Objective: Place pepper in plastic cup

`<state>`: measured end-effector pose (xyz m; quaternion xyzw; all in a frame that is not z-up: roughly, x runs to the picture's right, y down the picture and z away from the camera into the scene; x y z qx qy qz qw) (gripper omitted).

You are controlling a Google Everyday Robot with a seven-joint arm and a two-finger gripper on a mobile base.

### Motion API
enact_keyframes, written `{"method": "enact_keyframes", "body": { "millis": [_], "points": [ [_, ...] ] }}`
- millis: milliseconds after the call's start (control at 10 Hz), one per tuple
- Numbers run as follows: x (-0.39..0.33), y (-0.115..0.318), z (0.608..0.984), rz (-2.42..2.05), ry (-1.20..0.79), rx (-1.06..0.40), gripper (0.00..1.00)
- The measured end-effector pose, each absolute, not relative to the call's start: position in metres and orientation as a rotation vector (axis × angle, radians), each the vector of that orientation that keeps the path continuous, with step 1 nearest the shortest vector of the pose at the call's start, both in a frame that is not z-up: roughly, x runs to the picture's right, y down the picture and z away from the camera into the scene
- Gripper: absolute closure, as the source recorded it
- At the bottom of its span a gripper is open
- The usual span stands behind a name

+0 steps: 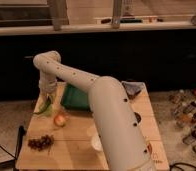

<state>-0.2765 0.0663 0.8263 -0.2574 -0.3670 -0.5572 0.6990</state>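
Observation:
My gripper (48,96) is at the end of the white arm, low over the far left of the wooden table (73,152). The green pepper (42,108) shows right under it, slanted down to the lower left. I cannot tell whether the gripper still holds it. The pale-green plastic cup stood at this spot in the earlier frames. Here it is hidden behind the pepper and gripper, and I cannot make it out apart from them.
A round orange-red fruit (60,120) lies just right of the pepper. Dark grapes (40,142) lie near the front left. A white cup (97,144) stands at the front, partly behind the arm. A dark green tray (75,98) is at the back. Bottles (188,112) stand on the floor at right.

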Motion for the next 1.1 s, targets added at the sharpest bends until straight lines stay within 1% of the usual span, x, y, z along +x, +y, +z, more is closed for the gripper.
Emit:
{"method": "enact_keyframes", "body": {
  "millis": [1100],
  "points": [
    [-0.303, 0.078, 0.835, -1.294, -0.879, -0.606, 1.00]
  ]
}}
